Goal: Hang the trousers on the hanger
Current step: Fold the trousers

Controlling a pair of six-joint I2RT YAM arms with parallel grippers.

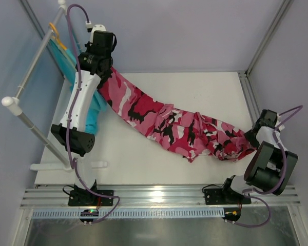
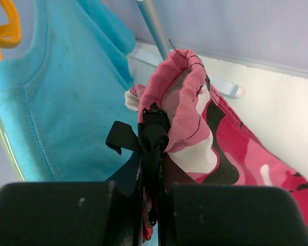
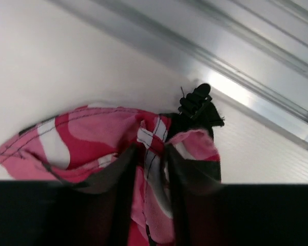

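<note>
1. Pink-and-red camouflage cloth, the trousers (image 1: pixel 169 120), stretches in one long band from the left gripper (image 2: pixel 150 188) across to the right gripper (image 3: pixel 153 166), with one end at each.
2. The left gripper's jaws are pressed together on a bunched end of the trousers. A black webbing loop (image 2: pixel 143 134) on the cloth sticks up just above the fingertips, and a rolled pink hem rises beyond it.
3. A teal garment (image 2: pixel 66 102) hangs just left of that gripper, against the gathered cloth. Higher and further left, an orange hanger (image 2: pixel 7 28) curves in the corner of the wrist view.
4. Far left of the fingers, a thin pale green rod runs along the teal garment's outer edge; it appears to be the hanger (image 2: pixel 2 137). The teal garment lies between it and the trousers.
5. The right gripper's fingers stand close together with a fold of the trousers between them, and are opening. A black tab (image 3: pixel 197 102) juts out just past the fingertips, to their right.
6. The white table (image 1: pixel 205 87) lies beneath and ahead of the right gripper, and a metal rail (image 3: pixel 236 56) runs beyond it.
7. Seen from above, the left gripper sits close beside the white tube rack (image 1: pixel 36 64). The middle of the trousers rests on the table between the two grippers.
</note>
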